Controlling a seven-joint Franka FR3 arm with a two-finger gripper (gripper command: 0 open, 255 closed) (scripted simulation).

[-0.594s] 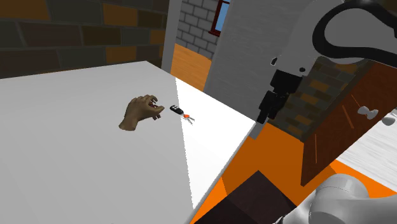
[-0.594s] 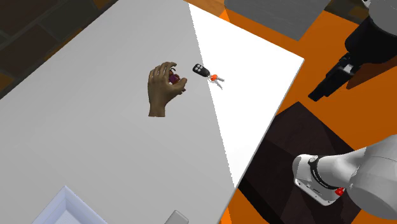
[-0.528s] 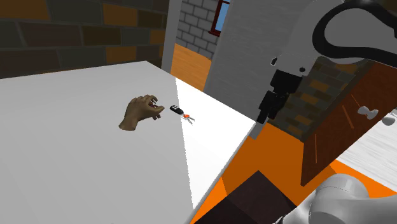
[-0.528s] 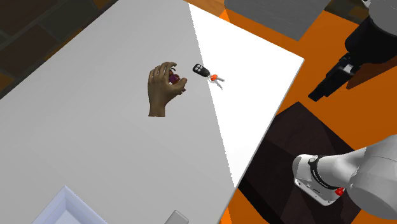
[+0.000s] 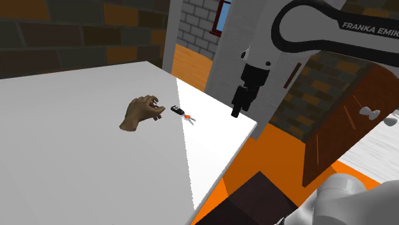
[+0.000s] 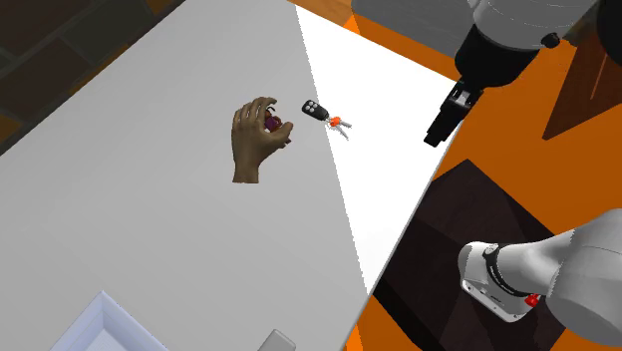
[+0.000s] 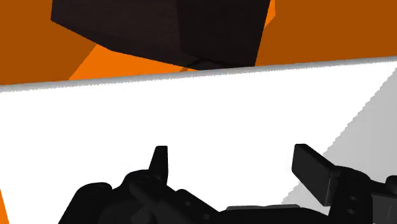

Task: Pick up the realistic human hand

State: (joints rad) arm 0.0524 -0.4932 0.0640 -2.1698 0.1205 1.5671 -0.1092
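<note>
Claw open wide, empty, above table edge. Brown hand lies mid-table, well apart from claw; key fob just beside it. Travel over, descend straight, straddle palm, avoid fob.

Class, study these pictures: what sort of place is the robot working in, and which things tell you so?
Probably a room in a house, rendered by a simulator: brick walls, a red-framed window, an orange floor and a wooden cabinet beside a white table.
</note>
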